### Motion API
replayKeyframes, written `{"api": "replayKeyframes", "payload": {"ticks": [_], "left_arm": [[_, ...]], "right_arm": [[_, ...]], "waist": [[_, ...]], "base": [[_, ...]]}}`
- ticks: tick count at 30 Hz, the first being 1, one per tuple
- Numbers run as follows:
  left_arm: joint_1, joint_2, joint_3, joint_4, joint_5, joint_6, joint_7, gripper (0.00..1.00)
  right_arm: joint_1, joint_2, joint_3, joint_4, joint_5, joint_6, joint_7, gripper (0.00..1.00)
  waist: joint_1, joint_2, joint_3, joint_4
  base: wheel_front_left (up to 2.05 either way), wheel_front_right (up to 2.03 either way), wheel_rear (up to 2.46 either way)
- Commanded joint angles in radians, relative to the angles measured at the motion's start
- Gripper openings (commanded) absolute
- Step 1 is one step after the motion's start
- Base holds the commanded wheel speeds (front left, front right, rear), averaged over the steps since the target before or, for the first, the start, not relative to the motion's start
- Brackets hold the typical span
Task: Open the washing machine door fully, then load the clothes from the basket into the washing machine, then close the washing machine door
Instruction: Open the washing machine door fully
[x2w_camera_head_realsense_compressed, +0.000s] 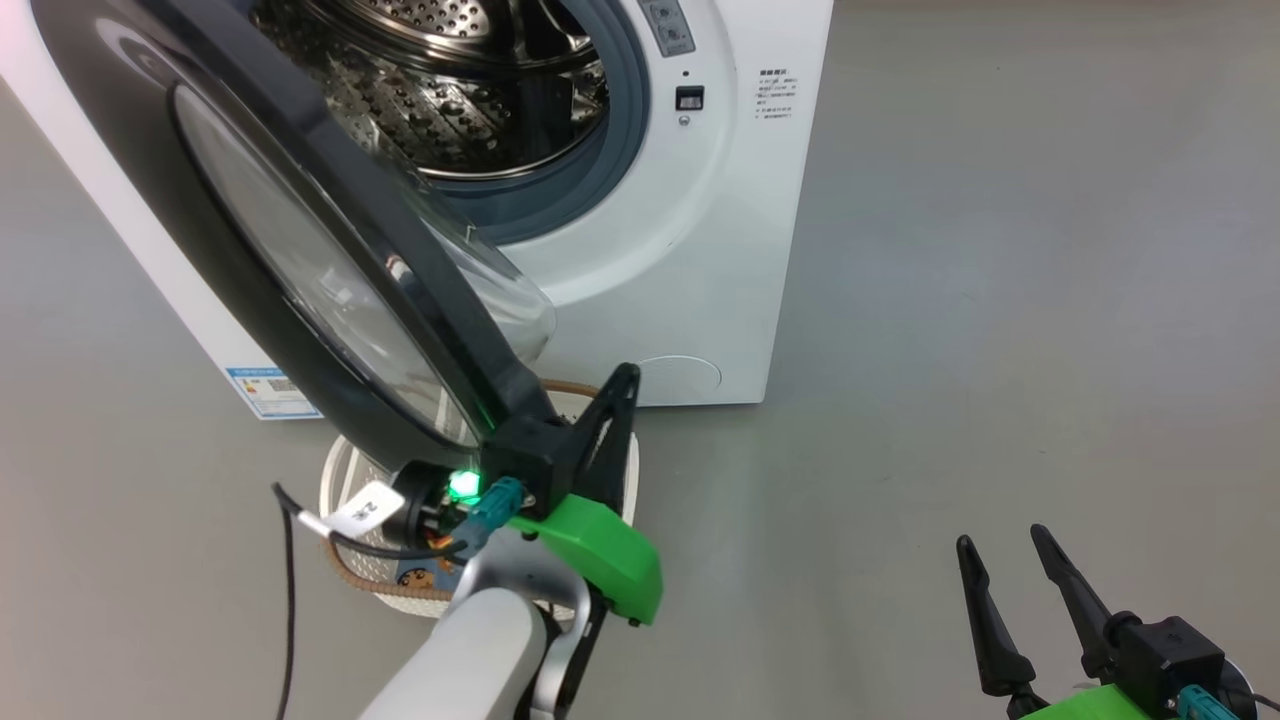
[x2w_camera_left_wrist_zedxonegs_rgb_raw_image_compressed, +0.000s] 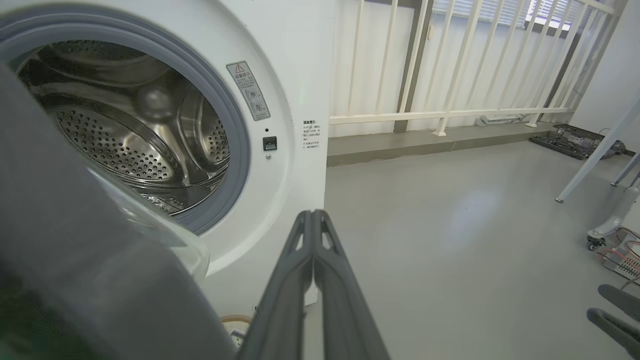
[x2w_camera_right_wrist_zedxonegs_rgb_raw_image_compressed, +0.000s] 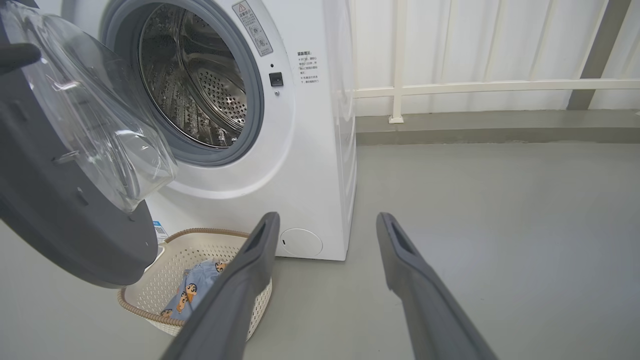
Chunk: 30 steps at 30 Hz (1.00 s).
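My left gripper (x2w_camera_left_wrist_zedxonegs_rgb_raw_image_compressed: 312, 216) closed, empty, beside door (x2w_camera_head_realsense_compressed: 420, 275) rim; right gripper (x2w_camera_head_realsense_compressed: 1002, 537) open, 5 o'clock; clothes (x2w_camera_right_wrist_zedxonegs_rgb_raw_image_compressed: 192, 291) in basket (x2w_camera_right_wrist_zedxonegs_rgb_raw_image_compressed: 200, 232).

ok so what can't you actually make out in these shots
- Head view: the basket is mostly hidden behind the door and the left gripper.
- Right wrist view: the clothes are partly covered by a finger of the right gripper; how many is unclear.
- All views: the printed notices on the washing machine are too small to read.
- Left wrist view: the door's near side is a blurred dark mass.
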Motion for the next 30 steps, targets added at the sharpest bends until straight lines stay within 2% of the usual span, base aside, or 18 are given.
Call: {"api": "replayKeyframes", "payload": {"ticks": [1, 18, 30], "left_arm": [[-0.011, 0.021, 0.040, -0.014, -0.005, 0.010, -0.013, 0.00], [0.086, 0.065, 0.070, -0.026, -0.023, 0.067, -0.047, 0.00], [0.125, 0.087, 0.071, -0.080, -0.018, 0.103, -0.048, 0.00]], "right_arm": [[-0.027, -0.009, 0.027, -0.022, 0.017, 0.006, -0.012, 1.00], [-0.024, -0.009, 0.001, -0.028, 0.013, 0.006, -0.012, 1.00], [-0.025, -0.009, -0.008, -0.037, 0.007, 0.006, -0.012, 1.00]], "waist": [[0.0000, -0.0001, 0.001, 0.002], [0.0000, -0.0001, 0.010, 0.035], [0.0000, -0.0001, 0.024, 0.094]], "base": [[0.00, 0.00, 0.00], [0.00, 0.00, 0.00], [0.00, 0.00, 0.00]]}}
